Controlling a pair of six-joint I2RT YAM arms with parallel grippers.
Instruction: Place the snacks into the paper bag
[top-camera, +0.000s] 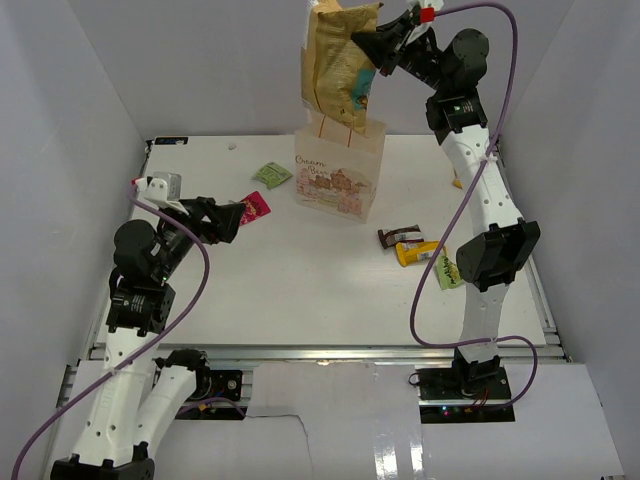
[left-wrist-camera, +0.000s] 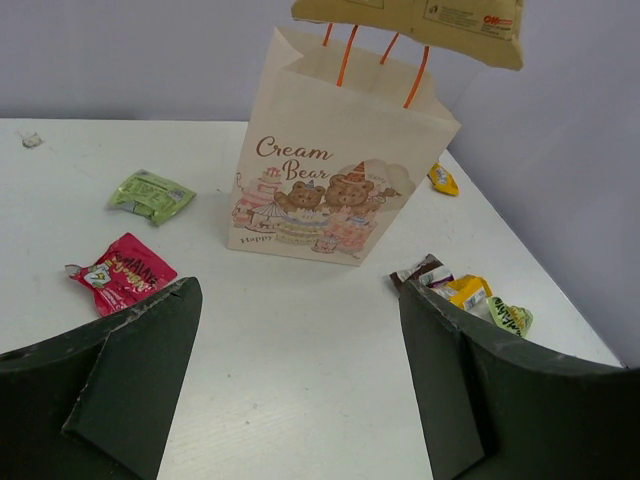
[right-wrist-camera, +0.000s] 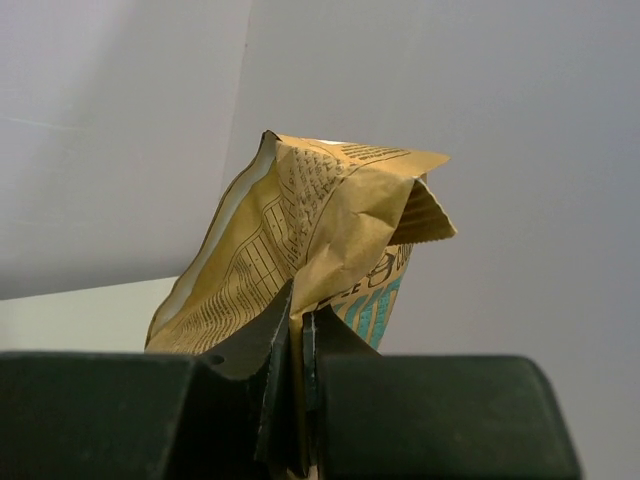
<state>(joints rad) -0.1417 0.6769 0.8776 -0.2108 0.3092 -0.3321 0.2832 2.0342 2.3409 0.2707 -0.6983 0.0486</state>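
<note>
My right gripper (top-camera: 372, 47) is shut on the large tan-yellow bag (top-camera: 338, 62) and holds it high above the open paper bag (top-camera: 338, 172); the pinch shows in the right wrist view (right-wrist-camera: 303, 320). The tan-yellow bag's lower edge (left-wrist-camera: 410, 20) hangs over the orange handles. My left gripper (top-camera: 232, 220) is open and empty, high over the table beside the magenta packet (top-camera: 256, 207). A green packet (top-camera: 272, 175) lies left of the paper bag. A dark brown bar wrapper (top-camera: 395, 236), a yellow pouch (top-camera: 415, 252) and a green packet (top-camera: 446, 272) lie right.
Another yellow pouch (top-camera: 457, 183) lies behind the right arm near the table's right edge. White walls enclose the table (top-camera: 300, 290) on three sides. A small white scrap (top-camera: 232, 146) lies at the far edge.
</note>
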